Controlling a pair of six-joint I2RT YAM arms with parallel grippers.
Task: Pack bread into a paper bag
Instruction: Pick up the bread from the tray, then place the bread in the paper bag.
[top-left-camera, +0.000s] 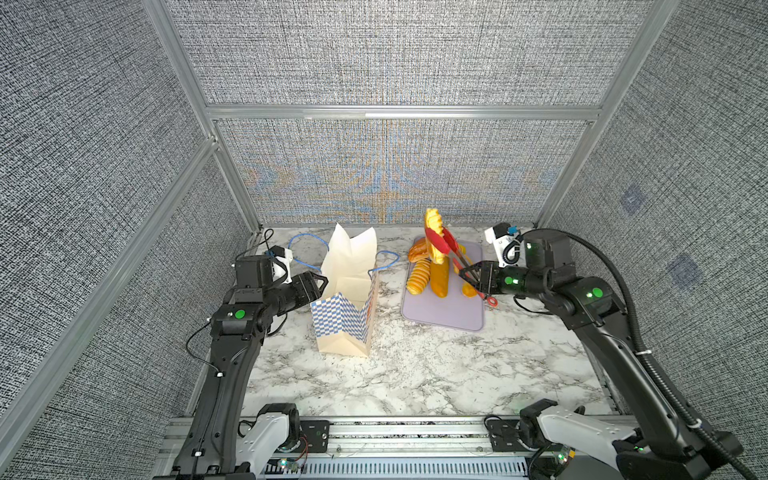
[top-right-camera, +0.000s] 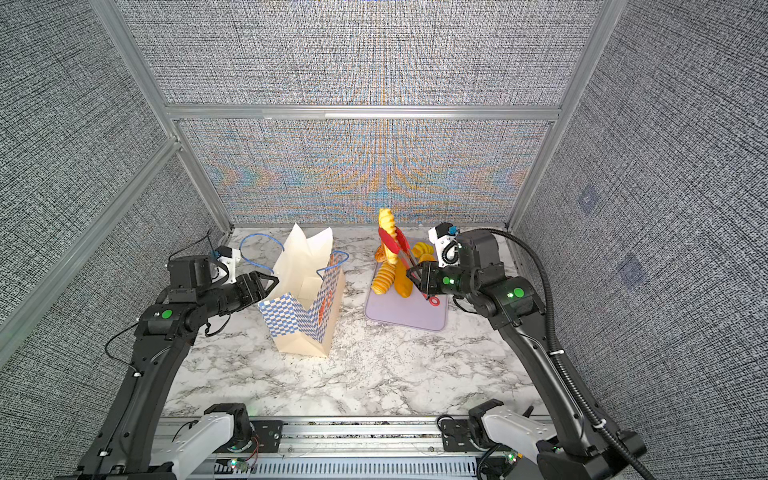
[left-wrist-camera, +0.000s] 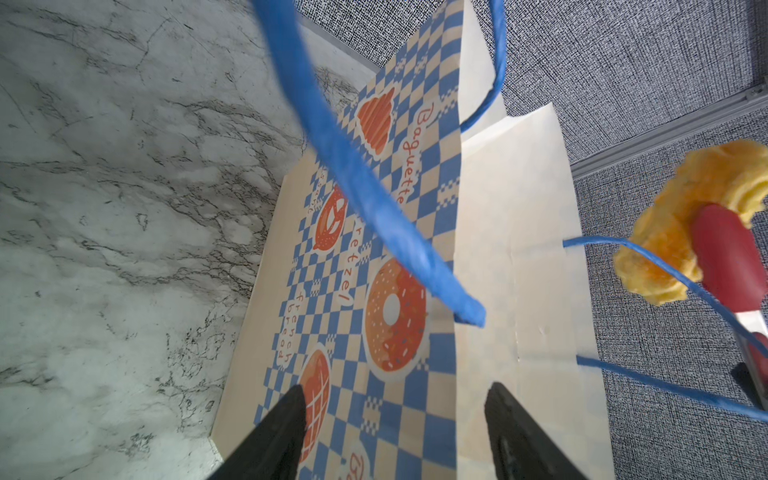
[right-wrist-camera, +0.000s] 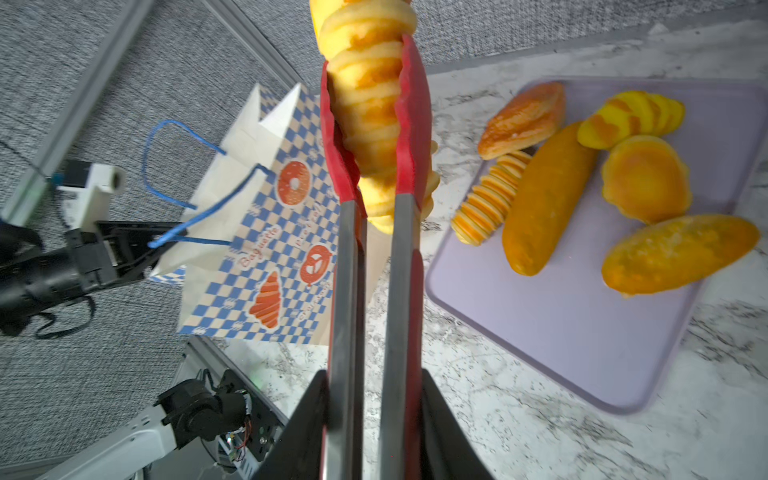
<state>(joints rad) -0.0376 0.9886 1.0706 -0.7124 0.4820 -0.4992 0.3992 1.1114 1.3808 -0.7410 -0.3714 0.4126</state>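
Tongs (top-left-camera: 451, 251) are doing the reaching: the right gripper (top-left-camera: 469, 272) is squeezing their handles tight, so the red tips are pinching a ridged loaf (top-left-camera: 433, 222) high above the lilac tray (top-left-camera: 444, 318), where the other bread (top-left-camera: 439, 280) is lying. At nine o'clock from the tray, the paper bag (top-left-camera: 345, 328) is standing open. The left gripper (top-left-camera: 316, 281), jaws spread and gripping nothing, is straddling the bag's nine-o'clock wall, probably steadying the mouth for the drop.

paper bag (top-left-camera: 345, 320) cream, blue-white checks; bread (top-left-camera: 439, 280) golden-yellow; tongs (top-left-camera: 435, 240) red-tipped; tray (top-left-camera: 444, 316) lilac; table (top-left-camera: 415, 374) white-grey marble.
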